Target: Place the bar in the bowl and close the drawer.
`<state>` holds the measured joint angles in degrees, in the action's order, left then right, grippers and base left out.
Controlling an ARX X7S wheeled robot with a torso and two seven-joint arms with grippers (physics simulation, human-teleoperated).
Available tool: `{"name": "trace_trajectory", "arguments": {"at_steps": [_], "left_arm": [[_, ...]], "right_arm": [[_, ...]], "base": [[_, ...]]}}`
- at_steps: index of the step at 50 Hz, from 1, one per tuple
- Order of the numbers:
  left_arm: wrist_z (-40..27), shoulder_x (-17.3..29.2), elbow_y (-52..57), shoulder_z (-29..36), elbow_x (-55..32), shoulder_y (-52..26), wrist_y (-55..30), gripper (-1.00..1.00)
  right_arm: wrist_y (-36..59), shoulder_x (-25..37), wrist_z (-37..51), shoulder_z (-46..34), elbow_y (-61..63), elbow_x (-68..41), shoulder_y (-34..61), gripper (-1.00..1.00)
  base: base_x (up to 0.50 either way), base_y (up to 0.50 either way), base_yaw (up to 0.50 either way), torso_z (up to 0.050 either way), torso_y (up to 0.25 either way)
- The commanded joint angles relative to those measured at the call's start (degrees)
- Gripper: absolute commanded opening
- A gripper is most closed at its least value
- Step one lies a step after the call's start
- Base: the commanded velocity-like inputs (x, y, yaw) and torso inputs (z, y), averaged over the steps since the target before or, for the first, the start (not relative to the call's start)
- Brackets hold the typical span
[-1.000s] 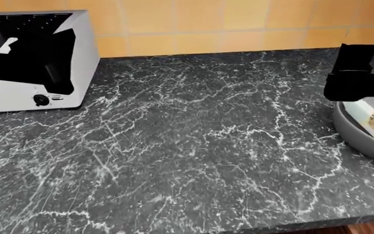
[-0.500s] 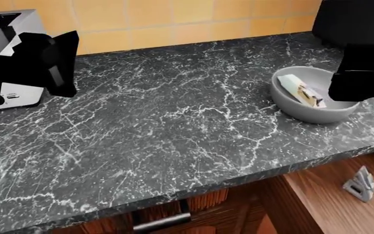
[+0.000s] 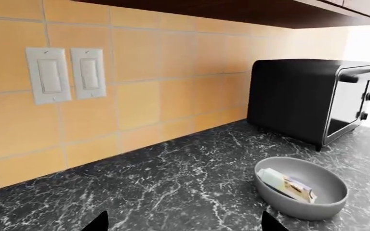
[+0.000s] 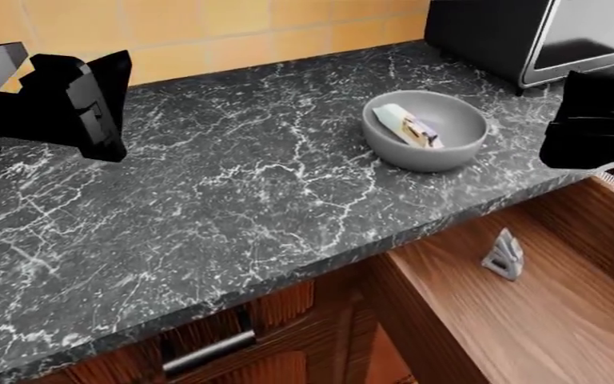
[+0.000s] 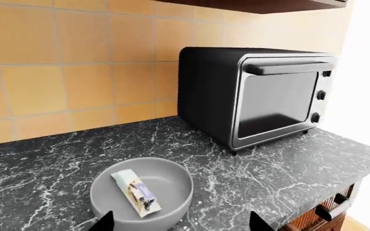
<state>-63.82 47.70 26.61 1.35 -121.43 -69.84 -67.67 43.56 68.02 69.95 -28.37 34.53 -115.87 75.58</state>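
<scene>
While the bowl (image 4: 425, 130) sits on the dark marbled counter (image 4: 233, 200) at the upper right of the head view, the bar (image 4: 408, 125) lies inside it, slanted across the bottom with one end resting up against the inner wall. The same pairing shows low in my left wrist view, bowl (image 3: 301, 188) with bar (image 3: 285, 183) in it, and in my right wrist view, bowl (image 5: 141, 193) and bar (image 5: 135, 191).

Below the counter edge, at the lower right of the head view, the drawer (image 4: 542, 312) stands pulled out, its wooden floor exposed. One small grey ridged object (image 4: 504, 255) stands upright on that floor, near the back.

A black toaster oven (image 4: 520, 36) stands on the counter at the upper right, behind the bowl and apart from it.

My left gripper (image 4: 73, 100) hangs above the counter at the left edge of the head view, well apart from the bowl, holding nothing. My right gripper (image 4: 595, 124) hangs at the right edge, just beside the bowl and over the open drawer, also empty. How far apart either pair of fingers stands, I cannot tell.
</scene>
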Motion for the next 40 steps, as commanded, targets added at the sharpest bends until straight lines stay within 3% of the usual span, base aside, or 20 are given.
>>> {"name": "trace_trajectory", "arguments": {"at_steps": [1,40], "left_arm": [[0.16,0.27,0.23,0.37,-0.27,-0.26,0.45,1.0],[1.62,1.05,0.86,1.11,0.11,-0.35,1.12,1.0]], "right_arm": [[-0.09,0.13,-0.01,0.12,0.14,-0.32,0.0,1.0],[-1.6,0.9,-0.95,1.0,0.92,-0.32,-1.56,1.0]], "base": [[-0.1,0.04,-0.5,0.0,0.0],[-0.09,0.06,-0.5,0.0,0.0]]}}
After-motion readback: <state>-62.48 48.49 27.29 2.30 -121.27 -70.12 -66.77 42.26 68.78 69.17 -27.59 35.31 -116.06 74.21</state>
